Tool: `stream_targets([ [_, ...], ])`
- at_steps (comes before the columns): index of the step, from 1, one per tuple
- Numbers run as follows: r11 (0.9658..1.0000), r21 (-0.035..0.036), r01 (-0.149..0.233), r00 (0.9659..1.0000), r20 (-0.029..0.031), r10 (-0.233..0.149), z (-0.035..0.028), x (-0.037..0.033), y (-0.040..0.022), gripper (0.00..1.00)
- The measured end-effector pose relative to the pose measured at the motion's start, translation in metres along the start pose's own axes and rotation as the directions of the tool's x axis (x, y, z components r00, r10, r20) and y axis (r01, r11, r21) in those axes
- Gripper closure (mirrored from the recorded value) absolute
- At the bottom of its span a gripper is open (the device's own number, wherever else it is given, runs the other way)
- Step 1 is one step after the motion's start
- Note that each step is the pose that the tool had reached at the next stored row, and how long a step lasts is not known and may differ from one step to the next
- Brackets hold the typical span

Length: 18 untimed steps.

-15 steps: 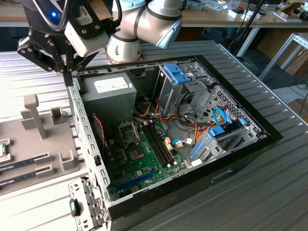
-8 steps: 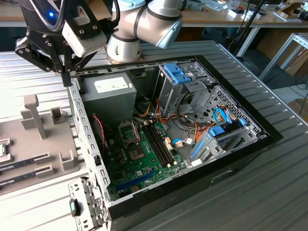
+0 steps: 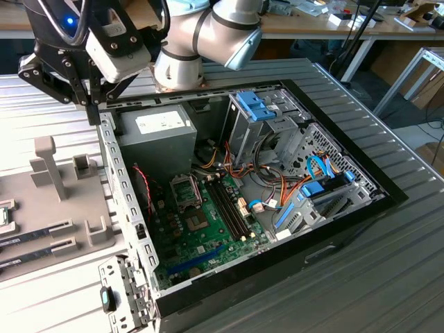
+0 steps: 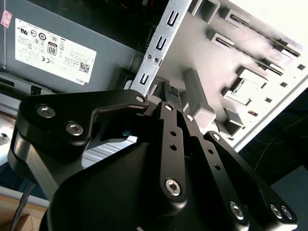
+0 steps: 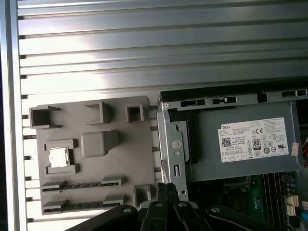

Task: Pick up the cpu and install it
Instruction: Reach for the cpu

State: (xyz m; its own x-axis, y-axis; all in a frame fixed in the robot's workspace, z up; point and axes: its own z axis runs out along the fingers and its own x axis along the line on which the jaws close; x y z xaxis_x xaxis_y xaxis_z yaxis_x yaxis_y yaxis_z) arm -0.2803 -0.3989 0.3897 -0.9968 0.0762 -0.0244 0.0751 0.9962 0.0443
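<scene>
One cpu (image 5: 58,157); two memory sticks (image 5: 77,186); one grey tray (image 5: 130,159); one computer case (image 3: 123,198); one power supply (image 5: 240,159).

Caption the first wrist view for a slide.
Shut pincer at the edge of the computer case; the cpu rests untouched in its nest on the grey fixture tray.

case edge (image 5: 169,139) right by hand (image 5: 167,186), cpu (image 5: 58,157) on tray (image 5: 144,144) open frm above.

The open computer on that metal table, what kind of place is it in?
Probably a robot lab or workshop. A robot arm reaches over the open computer case on a ribbed metal table, a grey parts tray beside it holds the cpu, and workbenches stand behind.
</scene>
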Motion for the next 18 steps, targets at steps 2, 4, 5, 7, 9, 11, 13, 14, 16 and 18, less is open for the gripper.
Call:
stream_targets([
  [2,1.0,0.0,0.0,1.0,0.0001,0.0,0.0,0.0014,-0.0001,0.89],
  [4,1.0,0.0,0.0,1.0,0.0001,0.0,0.0,0.0026,-0.0002,0.89],
  [5,1.0,0.0,0.0,1.0,0.0,0.0,0.0,0.003,-0.0002,0.89],
  [7,1.0,0.0,0.0,1.0,0.0,0.0,0.0,0.0043,-0.0003,0.89],
  [9,1.0,0.0,0.0,1.0,0.0,0.0,0.0,0.0057,-0.0004,0.89],
  [11,1.0,0.0,0.0,1.0,0.0,0.0,0.0,0.0069,-0.0005,0.89],
  [13,1.0,0.0,0.0,1.0,0.0,0.0,0.0,0.0081,-0.0006,0.89],
  [14,1.0,0.0,0.0,1.0,0.0,0.0,0.0,0.0086,-0.0007,0.89],
  [16,1.0,-0.0001,0.0,1.0,0.0001,0.0,0.0,0.0094,-0.0007,0.89],
  [18,1.0,0.0,0.0,1.0,0.0,0.0,0.0,0.0102,-0.0008,0.89],
])
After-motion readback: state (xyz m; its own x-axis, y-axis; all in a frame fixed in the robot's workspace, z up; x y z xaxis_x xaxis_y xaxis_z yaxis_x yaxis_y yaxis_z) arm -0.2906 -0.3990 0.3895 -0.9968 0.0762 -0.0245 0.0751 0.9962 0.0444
